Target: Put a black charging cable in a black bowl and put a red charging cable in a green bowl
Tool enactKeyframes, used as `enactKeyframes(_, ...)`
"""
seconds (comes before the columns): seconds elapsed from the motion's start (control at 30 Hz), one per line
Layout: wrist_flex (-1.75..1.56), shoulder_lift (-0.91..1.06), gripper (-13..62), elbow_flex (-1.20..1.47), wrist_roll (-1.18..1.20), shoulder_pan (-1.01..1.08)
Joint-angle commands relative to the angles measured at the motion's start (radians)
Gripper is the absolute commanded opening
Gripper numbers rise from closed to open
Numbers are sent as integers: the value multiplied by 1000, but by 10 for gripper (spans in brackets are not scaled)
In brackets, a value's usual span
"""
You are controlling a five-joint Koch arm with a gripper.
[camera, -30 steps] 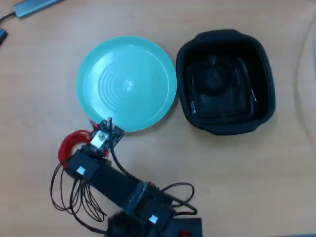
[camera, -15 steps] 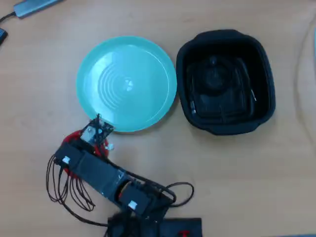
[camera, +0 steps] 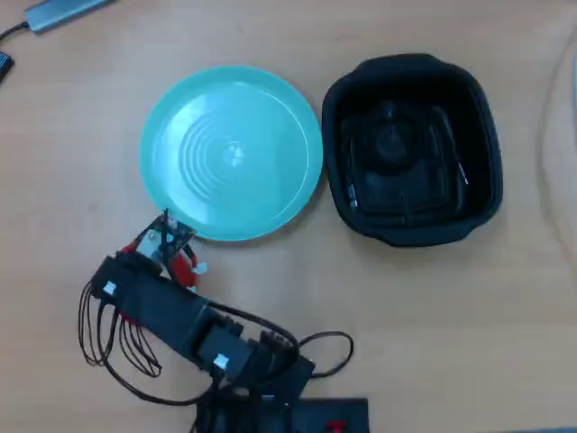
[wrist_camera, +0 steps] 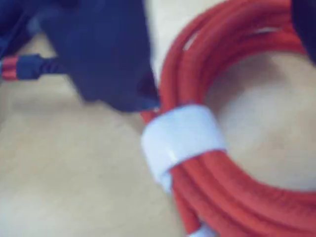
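The red charging cable fills the right half of the wrist view, a tight coil held by a white tie band, lying on the wooden table. In the overhead view only a small red part shows in the lower left of the frame, because the arm covers most of it. One second ago much more of the red loop was visible to the left of the arm; since then the arm has swung to the left and come down over the coil.

The gripper now sits just below the lower left rim of the green bowl. In the wrist view a dark blurred jaw is close against the outer side of the coil, just above the tie band. The gripper is part open.

I judge that the arm is lowering for the grasp and the cable is not yet lifted. The green bowl is empty. The black bowl, at the upper right, seems to hold the black charging cable already, though dark on dark is hard to read.
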Motion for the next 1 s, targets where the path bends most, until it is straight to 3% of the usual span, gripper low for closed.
enactKeyframes(0.0, 12, 6, 348, -32, 0, -2)
enactKeyframes(0.4, 100, -12, 346, 6, -8, 54)
enactKeyframes(0.6, -35, -46, 349, 121, -12, 103)
enactKeyframes(0.97, -179, -35, 347, 97, -3, 120)
